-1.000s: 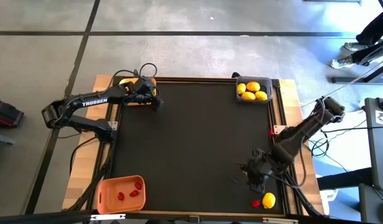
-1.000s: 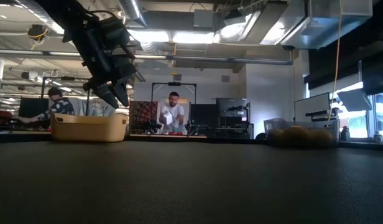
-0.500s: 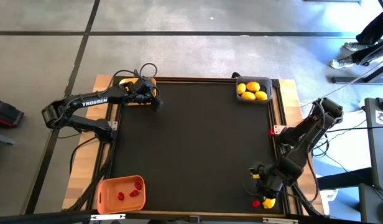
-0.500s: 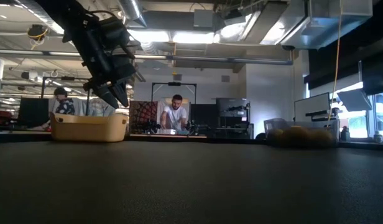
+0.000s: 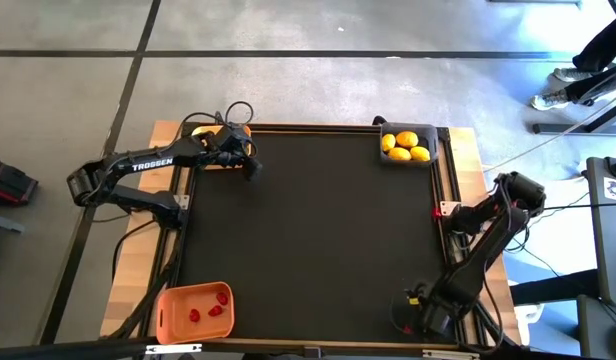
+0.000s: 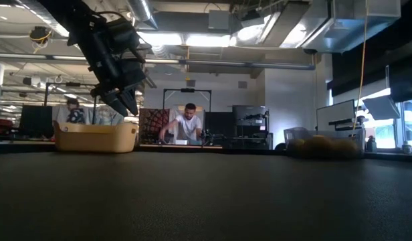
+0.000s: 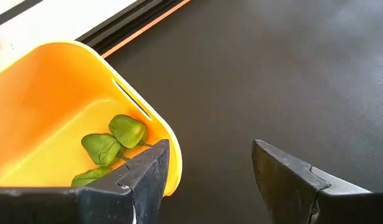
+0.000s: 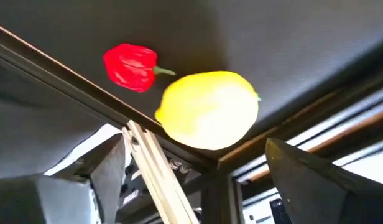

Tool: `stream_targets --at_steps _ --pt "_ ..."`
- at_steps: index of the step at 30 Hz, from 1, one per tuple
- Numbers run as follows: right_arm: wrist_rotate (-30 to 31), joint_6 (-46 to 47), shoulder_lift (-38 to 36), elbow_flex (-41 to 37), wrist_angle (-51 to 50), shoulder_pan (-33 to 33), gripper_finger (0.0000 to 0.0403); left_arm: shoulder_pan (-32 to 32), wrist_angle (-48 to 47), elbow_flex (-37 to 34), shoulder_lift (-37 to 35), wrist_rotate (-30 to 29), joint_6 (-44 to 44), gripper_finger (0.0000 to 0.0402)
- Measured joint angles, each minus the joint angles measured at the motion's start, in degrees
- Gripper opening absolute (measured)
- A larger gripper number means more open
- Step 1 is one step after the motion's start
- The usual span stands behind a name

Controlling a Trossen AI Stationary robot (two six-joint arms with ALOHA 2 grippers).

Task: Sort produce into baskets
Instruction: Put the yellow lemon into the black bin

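1. My right end effector (image 5: 416, 312) sits at the high view's lower right, fingers spread, empty, over a yellow lemon (image 8: 208, 109) beside a red piece (image 8: 130, 66) on the table (image 5: 318, 230).
2. My left end effector (image 5: 250, 166) waits, part open and empty, upper left by the yellow basket (image 7: 48, 99) of green pieces (image 7: 110, 142).

Smooth plastic toys on a dull, dark mat

The table (image 5: 308, 230) has a black matt top that looks a bit grainy, with a bare wood edge and metal rails. Beside the left jaws, the yellow basket (image 7: 48, 112) is smooth plastic with a soft shine, and the green pieces (image 7: 110, 144) in it look smooth and a little shiny. Between the right jaws, the yellow lemon (image 8: 208, 109) has a smooth, dull skin, and the red piece (image 8: 130, 66) just beside it is glossy. The fingers (image 7: 291, 180) of the left gripper (image 7: 207, 171) are dark, matt hard plastic. The orange basket (image 5: 193, 308) looks like smooth plastic too.
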Motion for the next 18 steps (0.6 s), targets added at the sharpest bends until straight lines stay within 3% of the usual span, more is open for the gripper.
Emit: stream_targets --at_steps 18 --pt "-2.38 -3.54 7.3 0.0 1.27 0.28 0.0333 0.0 -0.13 0.0 0.0 0.04 0.0 0.0223"
